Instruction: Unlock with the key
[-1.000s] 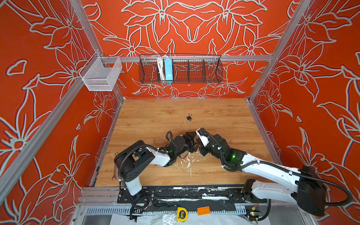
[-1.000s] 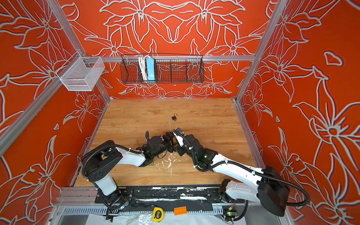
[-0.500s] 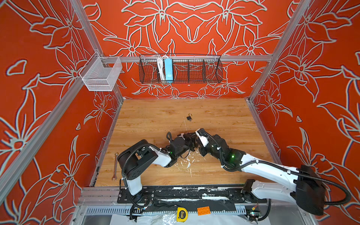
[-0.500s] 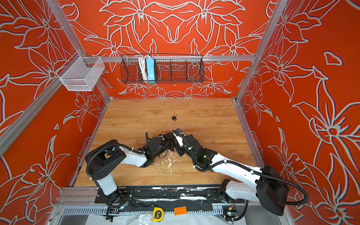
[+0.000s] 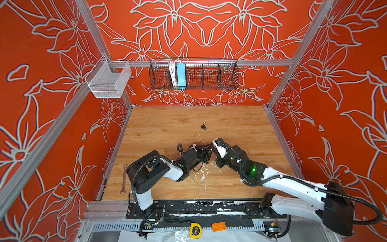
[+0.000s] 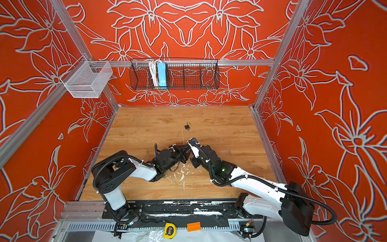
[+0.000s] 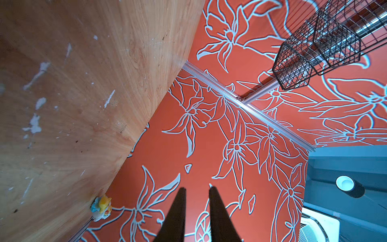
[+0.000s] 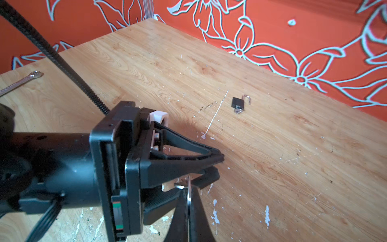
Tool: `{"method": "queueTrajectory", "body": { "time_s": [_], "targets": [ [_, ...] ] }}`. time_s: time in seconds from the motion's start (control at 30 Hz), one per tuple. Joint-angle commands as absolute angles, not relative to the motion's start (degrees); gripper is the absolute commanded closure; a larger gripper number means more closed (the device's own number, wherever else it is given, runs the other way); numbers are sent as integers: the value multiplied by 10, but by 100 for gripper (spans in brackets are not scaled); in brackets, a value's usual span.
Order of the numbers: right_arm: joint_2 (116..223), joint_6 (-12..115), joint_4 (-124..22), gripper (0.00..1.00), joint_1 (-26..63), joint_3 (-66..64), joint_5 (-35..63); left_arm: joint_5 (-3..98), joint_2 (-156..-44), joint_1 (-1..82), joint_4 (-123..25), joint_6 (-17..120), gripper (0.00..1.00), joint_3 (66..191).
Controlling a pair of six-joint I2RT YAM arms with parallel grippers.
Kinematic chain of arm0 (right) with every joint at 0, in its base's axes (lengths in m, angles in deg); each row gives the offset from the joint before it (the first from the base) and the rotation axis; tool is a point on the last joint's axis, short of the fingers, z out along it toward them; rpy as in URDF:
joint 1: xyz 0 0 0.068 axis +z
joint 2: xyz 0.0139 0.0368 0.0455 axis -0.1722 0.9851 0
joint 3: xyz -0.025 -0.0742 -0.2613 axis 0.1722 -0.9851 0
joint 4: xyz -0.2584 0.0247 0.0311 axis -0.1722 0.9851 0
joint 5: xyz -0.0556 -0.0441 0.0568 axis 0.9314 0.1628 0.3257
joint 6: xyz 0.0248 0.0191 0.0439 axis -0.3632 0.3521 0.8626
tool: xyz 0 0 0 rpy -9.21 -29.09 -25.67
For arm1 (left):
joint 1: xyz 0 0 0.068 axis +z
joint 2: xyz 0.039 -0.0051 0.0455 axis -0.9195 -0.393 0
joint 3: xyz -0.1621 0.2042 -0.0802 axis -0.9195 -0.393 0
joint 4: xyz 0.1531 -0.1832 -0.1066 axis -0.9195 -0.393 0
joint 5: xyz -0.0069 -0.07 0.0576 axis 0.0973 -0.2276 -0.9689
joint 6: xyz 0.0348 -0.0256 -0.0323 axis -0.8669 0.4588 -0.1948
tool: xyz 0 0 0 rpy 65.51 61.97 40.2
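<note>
One small key point(image 8: 237, 111) lies against the base of a black padlock point(image 8: 237, 101), shackle swung open, out on the desk point(image 8: 293, 167) well beyond both arms. Nearer, the right gripper point(image 8: 189, 199) has its jaws pinched tight on a thin metal ring point(image 8: 189, 187). Just beside it, the left gripper point(image 7: 196, 189) shows jaws narrowly apart, red wall point(image 7: 209, 146) showing through the gap. A wrench point(image 5: 124, 179) lies by the desk's left edge.

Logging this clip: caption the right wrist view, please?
Close-up: right claw pinches key ring beside left claw; padlock lies beyond, shackle open.
</note>
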State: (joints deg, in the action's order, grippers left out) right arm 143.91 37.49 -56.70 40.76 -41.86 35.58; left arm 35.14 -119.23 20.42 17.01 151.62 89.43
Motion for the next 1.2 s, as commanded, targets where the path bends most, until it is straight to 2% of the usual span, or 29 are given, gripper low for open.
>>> {"method": "queueTrajectory", "body": {
  "time_s": [0.0, 0.23, 0.5, 0.63, 0.8, 0.83, 0.93, 1.0, 1.1, 1.17],
  "targets": [
    [1432, 372, -572, 100, 406, -424, 368, 347, -1204, 206, 212, 1526, 83, 894],
    [1432, 373, -573, 100, 406, -424, 365, 344, -1213, 206, 224, 1524, 100, 899],
    [1421, 372, -573, 100, 406, -428, 369, 343, -1216, 206, 225, 1511, 100, 905],
    [1401, 380, -580, 100, 406, -439, 393, 363, -1212, 222, 214, 1454, 100, 912],
    [1335, 392, -598, 100, 405, -476, 434, 452, -1167, 302, 110, 1313, 100, 910],
    [1323, 394, -605, 94, 405, -484, 439, 471, -1152, 318, 71, 1275, 100, 914],
    [1292, 396, -624, 86, 405, -504, 451, 504, -1085, 361, -110, 1113, 100, 949],
    [1279, 398, -637, 82, 404, -516, 455, 479, -1037, 370, -259, 976, 100, 986],
    [1284, 398, -654, 86, 402, -521, 442, 449, -986, 371, -339, 853, 100, 1000],
    [1306, 396, -656, 100, 401, -514, 432, 441, -966, 371, -384, 811, 100, 1008]
  ]
}}
